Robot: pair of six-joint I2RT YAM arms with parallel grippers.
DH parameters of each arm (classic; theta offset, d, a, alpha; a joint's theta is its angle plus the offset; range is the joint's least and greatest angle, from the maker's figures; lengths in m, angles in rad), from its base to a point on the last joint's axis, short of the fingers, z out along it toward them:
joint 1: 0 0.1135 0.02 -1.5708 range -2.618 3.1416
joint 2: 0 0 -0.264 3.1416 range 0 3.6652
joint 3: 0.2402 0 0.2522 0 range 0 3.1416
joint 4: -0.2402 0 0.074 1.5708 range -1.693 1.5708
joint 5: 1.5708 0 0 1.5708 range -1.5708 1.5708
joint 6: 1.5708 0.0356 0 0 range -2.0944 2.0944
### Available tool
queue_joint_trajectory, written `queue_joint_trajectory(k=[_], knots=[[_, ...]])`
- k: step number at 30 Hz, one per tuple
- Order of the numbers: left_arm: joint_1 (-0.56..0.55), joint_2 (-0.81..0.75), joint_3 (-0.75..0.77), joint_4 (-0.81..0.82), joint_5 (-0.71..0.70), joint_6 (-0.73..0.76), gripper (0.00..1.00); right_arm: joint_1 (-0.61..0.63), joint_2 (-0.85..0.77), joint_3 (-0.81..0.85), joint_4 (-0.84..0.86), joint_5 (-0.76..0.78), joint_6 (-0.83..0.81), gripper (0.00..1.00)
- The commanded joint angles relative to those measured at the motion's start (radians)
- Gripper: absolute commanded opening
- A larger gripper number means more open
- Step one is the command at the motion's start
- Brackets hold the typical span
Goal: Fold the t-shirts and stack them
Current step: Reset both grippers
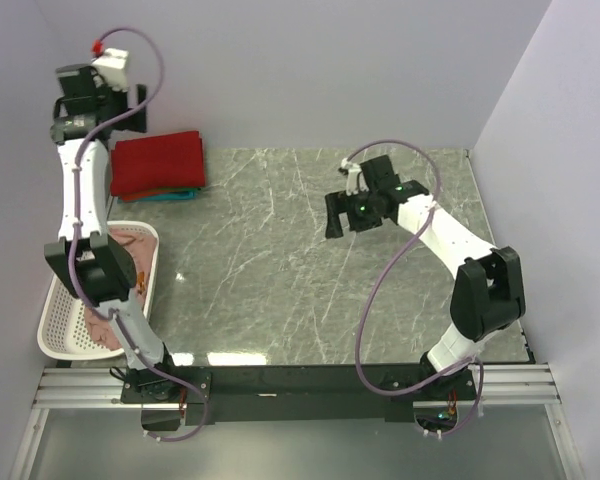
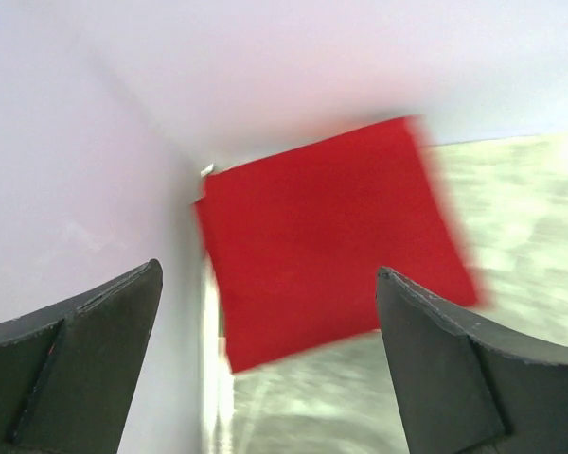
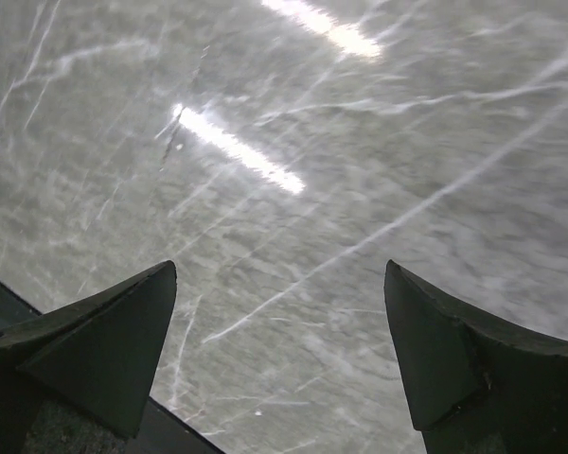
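Red cloth tops the pile: the folded red shirt point(image 1: 158, 162) lies at the table's point(image 1: 310, 270) far left corner, with a teal shirt point(image 1: 175, 196) peeping out beneath. The left gripper point(image 2: 265, 284) hangs above it, jaws apart and empty. The right gripper point(image 3: 279, 270) hovers over bare table, likewise apart. A low swing toward the basket point(image 1: 55, 330) at the near left edge could drag the pile askew, and the pink shirt point(image 1: 130, 240) inside might snag on the lattice. No writing or labels are legible.

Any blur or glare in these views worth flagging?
Left wrist: the red shirt is blurred, its edges smeared. Right wrist: sharp, with bright streaks glaring off the table. Top: sharp except for the motion-blurred left gripper, evenly lit, bright white glare patches near the table's front edge.
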Motion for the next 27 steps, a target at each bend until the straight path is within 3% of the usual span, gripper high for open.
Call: queue_joint_trajectory(k=[1, 5, 11, 16, 21, 27], knots=[[-0.157, -0.112, -0.063, -0.135, -0.028, 0.007, 0.99, -0.074, -0.078, 0.061, -0.022, 0.006, -0.02, 0.96], [-0.286, -0.166, -0.164, -0.165, -0.078, -0.095, 1.0, -0.158, -0.091, 0.055, -0.052, -0.025, -0.039, 0.96], [-0.478, -0.327, -0.483, -0.083, -0.021, -0.183, 0.99, -0.233, -0.199, -0.025, -0.104, -0.054, -0.083, 0.96], [-0.604, -0.422, -0.73, -0.018, -0.072, -0.229, 0.99, -0.237, -0.327, -0.203, -0.127, -0.081, -0.137, 0.96], [-0.642, -0.489, -0.897, -0.015, -0.027, -0.304, 0.99, -0.237, -0.48, -0.384, -0.118, -0.097, -0.157, 0.96], [-0.653, -0.6, -1.046, 0.003, -0.004, -0.313, 0.99, -0.237, -0.549, -0.436, -0.134, -0.101, -0.209, 0.98]])
